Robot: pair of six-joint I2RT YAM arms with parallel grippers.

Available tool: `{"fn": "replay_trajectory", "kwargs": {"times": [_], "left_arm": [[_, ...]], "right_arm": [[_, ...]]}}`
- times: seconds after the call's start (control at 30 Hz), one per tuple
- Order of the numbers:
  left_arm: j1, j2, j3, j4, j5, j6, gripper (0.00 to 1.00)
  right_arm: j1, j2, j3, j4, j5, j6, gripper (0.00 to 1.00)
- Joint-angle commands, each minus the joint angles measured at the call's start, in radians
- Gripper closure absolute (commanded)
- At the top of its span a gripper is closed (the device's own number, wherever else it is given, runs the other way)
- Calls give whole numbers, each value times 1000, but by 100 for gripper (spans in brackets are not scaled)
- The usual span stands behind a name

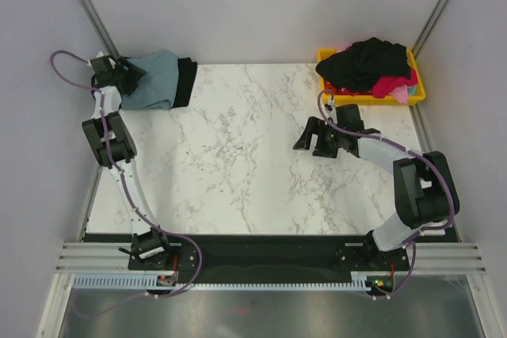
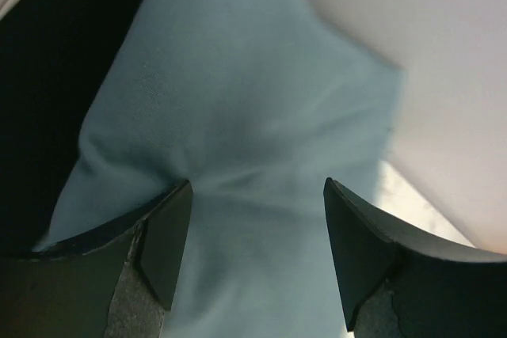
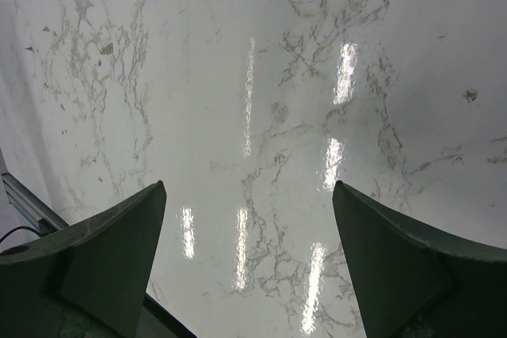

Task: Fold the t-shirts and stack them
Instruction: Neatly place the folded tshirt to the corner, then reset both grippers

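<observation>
A folded slate blue-grey t-shirt [image 1: 156, 77] lies at the far left corner of the table, on top of a folded black t-shirt [image 1: 186, 82] whose edge shows to its right. My left gripper [image 1: 125, 77] is open at the blue-grey shirt's left edge. In the left wrist view the blue-grey shirt [image 2: 238, 116] fills the space between and beyond my spread fingers, with my left gripper [image 2: 257, 231] just above it. My right gripper [image 1: 309, 138] is open and empty over bare marble [image 3: 261, 100], as the right wrist view [image 3: 249, 231] shows. A black t-shirt [image 1: 368, 61] and a pink-red one [image 1: 388, 86] lie heaped in the bin.
A yellow plastic bin [image 1: 417, 86] stands at the far right corner, just behind my right arm. The white marble table [image 1: 238, 156] lies between the arms. Grey walls close in the left, back and right sides.
</observation>
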Motion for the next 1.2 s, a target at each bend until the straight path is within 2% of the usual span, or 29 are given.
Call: {"fn": "replay_trajectory", "kwargs": {"times": [0.0, 0.17, 0.3, 0.33, 0.43, 0.5, 0.57, 0.7, 0.8, 1.03, 1.17], "left_arm": [[42, 111, 38, 31, 71, -102, 25], [65, 142, 101, 26, 54, -95, 23], [68, 127, 185, 29, 91, -85, 13], [70, 98, 194, 37, 100, -91, 8], [65, 37, 179, 63, 141, -102, 0], [57, -37, 161, 63, 152, -91, 0], [47, -129, 95, 64, 142, -80, 0], [27, -295, -132, 83, 103, -74, 4], [2, -397, -380, 154, 117, -59, 5], [-75, -462, -577, 195, 149, -36, 9], [-162, -584, -637, 100, 87, 33, 9]], "right_arm": [[6, 4, 7, 2, 13, -24, 5], [5, 17, 13, -1, 6, -22, 5], [8, 17, 11, 0, 4, -24, 5], [8, 18, 11, -1, 4, -25, 5], [9, 21, 14, -1, 3, -25, 5], [11, 20, 16, 0, 1, -24, 5], [12, 14, 19, -1, 3, -27, 5], [14, 11, 25, -1, -6, -27, 5], [14, -8, 31, -6, -8, -28, 5], [12, -19, 31, -9, -3, -31, 5], [14, -26, 25, -9, 18, -42, 5]]}}
